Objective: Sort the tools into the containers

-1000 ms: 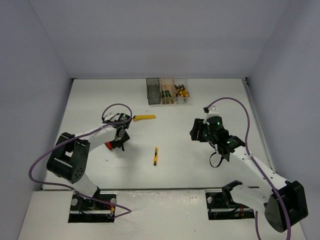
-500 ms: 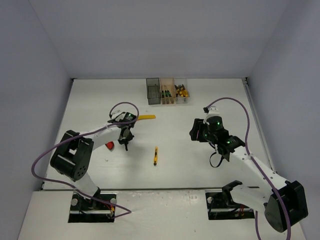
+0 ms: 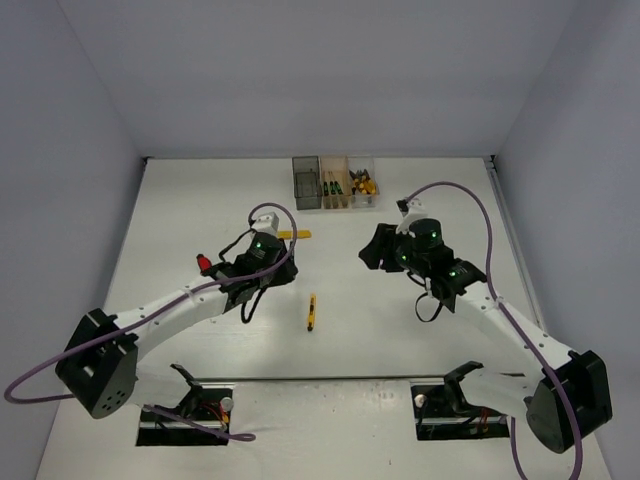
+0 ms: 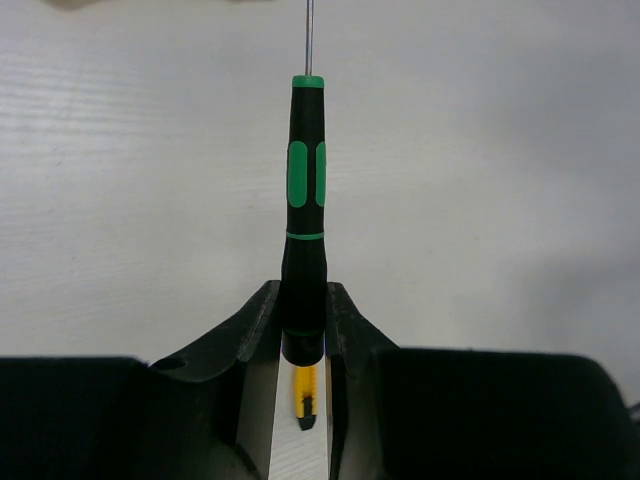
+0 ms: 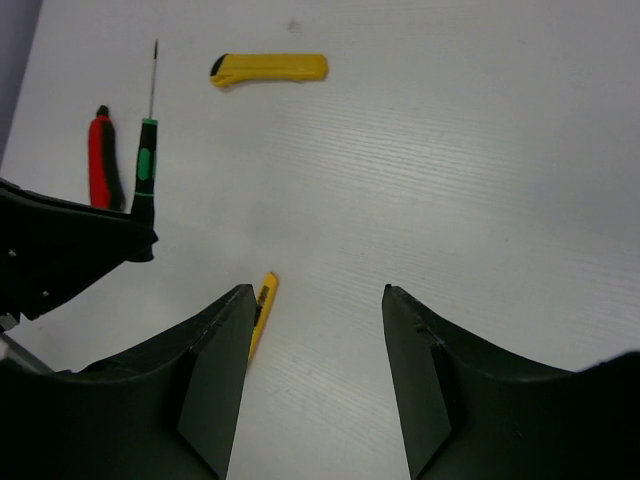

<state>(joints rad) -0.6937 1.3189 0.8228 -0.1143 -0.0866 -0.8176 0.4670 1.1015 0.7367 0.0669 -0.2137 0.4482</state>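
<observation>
My left end effector (image 4: 303, 325) is clamped on the butt of a black-green screwdriver (image 4: 305, 190), held above the white worktop (image 3: 180, 220) with its shaft pointing away. My right end effector (image 5: 317, 295) hangs wide, holding nothing. A red cutter (image 5: 100, 160), a long yellow knife (image 5: 270, 68) and a small yellow knife (image 3: 311, 312) lie loose. Three bins (image 3: 305, 190) stand in a row at the far edge, well apart from the screwdriver.

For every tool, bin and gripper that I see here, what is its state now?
left gripper: shut on green-black screwdriver
right gripper: open, empty
large yellow knife: lying loose
small yellow knife: lying loose
red-handled cutter: lying loose
grey bin: looks empty
orange bin: holds thin screwdrivers
clear bin: holds yellow-handled tools
</observation>
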